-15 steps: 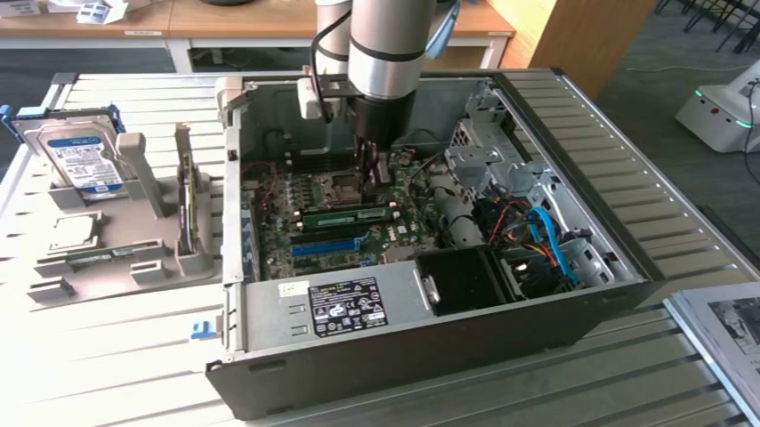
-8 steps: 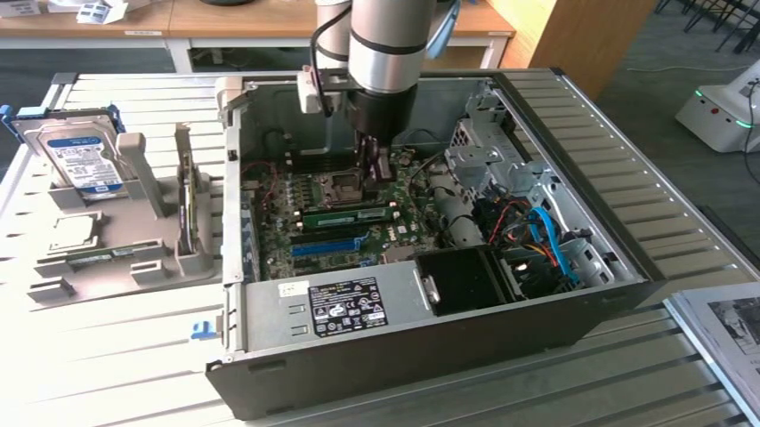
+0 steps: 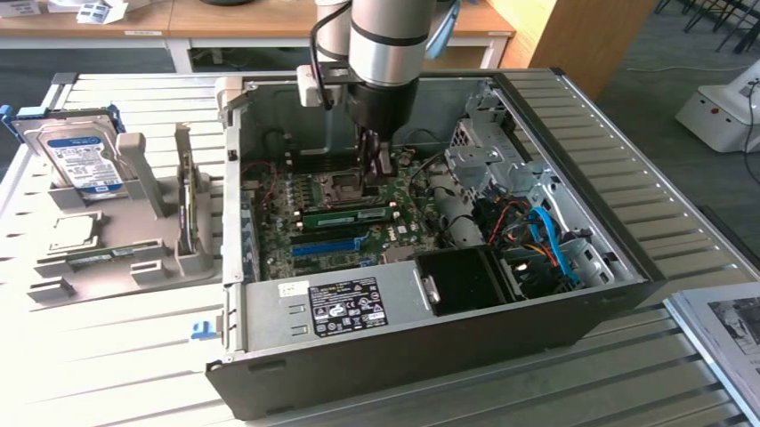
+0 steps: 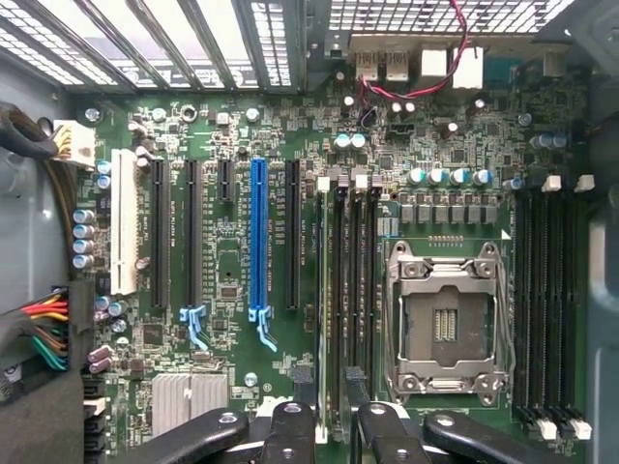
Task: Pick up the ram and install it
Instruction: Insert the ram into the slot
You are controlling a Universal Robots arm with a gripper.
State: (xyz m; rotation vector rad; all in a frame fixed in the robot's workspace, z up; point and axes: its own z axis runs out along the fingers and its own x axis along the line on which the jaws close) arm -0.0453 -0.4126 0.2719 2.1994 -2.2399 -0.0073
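Inspection of the work area. A dark metal computer case (image 3: 570, 294) lies open on a pale slatted table (image 3: 119, 356), and the grey robot arm (image 3: 386, 53) reaches down into it from above.

The gripper (image 3: 380, 169) hangs over the green motherboard (image 4: 290, 116), near the silver square processor socket (image 4: 445, 324). Its black fingers (image 4: 295, 420) stand apart and grasp nothing.

The ram (image 3: 344, 214), a long thin green circuit-board stick with dark chips, stands on edge in a memory slot on the board. It sits between the processor socket and the long blue plastic expansion slot (image 4: 257, 242), in the memory slot nearest that blue slot. In the wrist view the stick is seen edge-on, running away from the gripper, and its near end lies between the two parted fingers. Whether either finger touches it cannot be told. The black memory slots (image 4: 358, 290) between the stick and the socket hold no sticks.

Towards the exterior view's left, well apart from the case, a silver hard drive with a blue-white label (image 3: 81, 160) stands upright in a grey plastic holder (image 3: 131, 258).
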